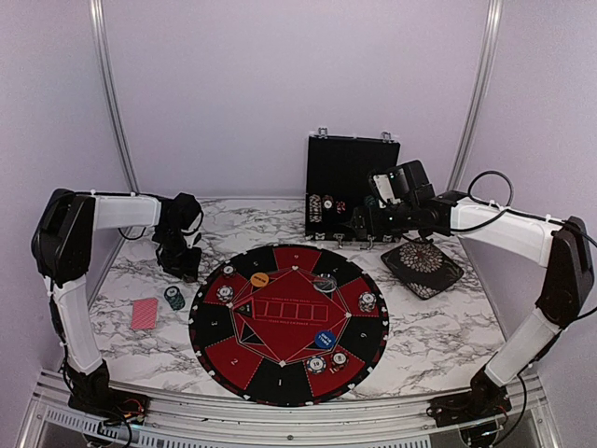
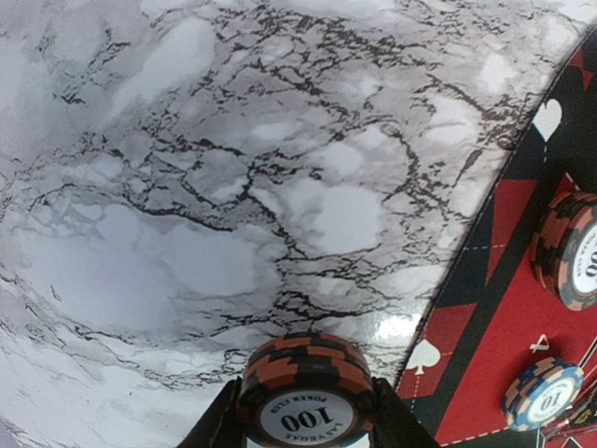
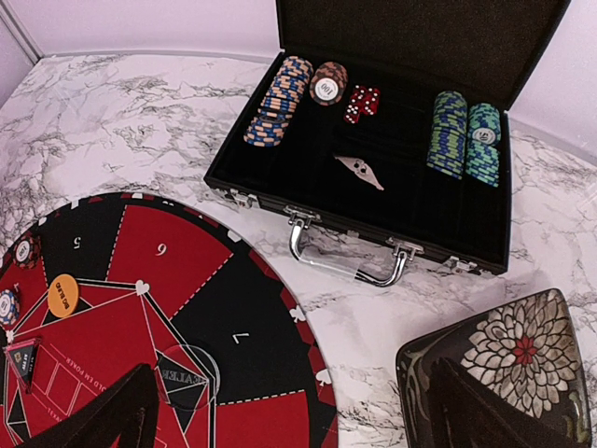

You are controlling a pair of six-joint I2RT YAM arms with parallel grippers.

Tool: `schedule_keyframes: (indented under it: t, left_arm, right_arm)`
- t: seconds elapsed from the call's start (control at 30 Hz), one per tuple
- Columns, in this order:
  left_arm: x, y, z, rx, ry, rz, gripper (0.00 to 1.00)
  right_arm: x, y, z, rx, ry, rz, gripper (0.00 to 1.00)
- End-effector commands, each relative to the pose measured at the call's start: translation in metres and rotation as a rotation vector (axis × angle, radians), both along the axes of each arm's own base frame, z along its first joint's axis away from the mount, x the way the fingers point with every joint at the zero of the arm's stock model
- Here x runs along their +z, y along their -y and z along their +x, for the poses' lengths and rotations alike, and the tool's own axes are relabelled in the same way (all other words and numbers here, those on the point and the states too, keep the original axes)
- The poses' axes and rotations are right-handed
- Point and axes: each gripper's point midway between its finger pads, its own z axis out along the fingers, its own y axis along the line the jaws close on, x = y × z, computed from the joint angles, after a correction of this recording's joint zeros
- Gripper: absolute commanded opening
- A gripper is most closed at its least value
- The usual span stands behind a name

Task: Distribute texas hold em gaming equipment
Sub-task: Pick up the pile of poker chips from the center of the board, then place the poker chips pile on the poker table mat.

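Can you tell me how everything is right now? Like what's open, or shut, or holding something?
Case: open, lid standing up.
Left gripper: shut on red-and-black chips.
Right gripper: open, holding nothing.
Cards: face down on the table.
Dish: right way up, nothing in it.

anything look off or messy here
In the open case, the blue-and-orange chip row lies fanned at a slant, while the green rows at the other end stand straight. A red card and a teal chip stack sit off the mat on the table. Nothing looks spilled or broken.
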Motion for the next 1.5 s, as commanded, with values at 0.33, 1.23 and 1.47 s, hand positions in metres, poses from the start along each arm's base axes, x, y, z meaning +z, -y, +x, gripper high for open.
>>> schedule_keyframes:
  t: [0.33, 1.23, 1.47]
  left_arm:
    - [0.064, 0.045, 0.010, -0.094, 0.096, -0.004, 0.36]
    - [0.045, 0.265, -0.045, -0.456, 0.049, -0.099, 0.36]
    - [0.017, 0.289, -0.060, -0.492, 0.020, -0.084, 0.36]
  right_arm:
    - [0.020, 0.000, 0.003, 0.002, 0.048, 0.034, 0.98]
    - [0.021, 0.019, 0.003, -0.065, 0.052, 0.038, 0.98]
    - [0.022, 0.020, 0.002, -0.069, 0.055, 0.040, 0.98]
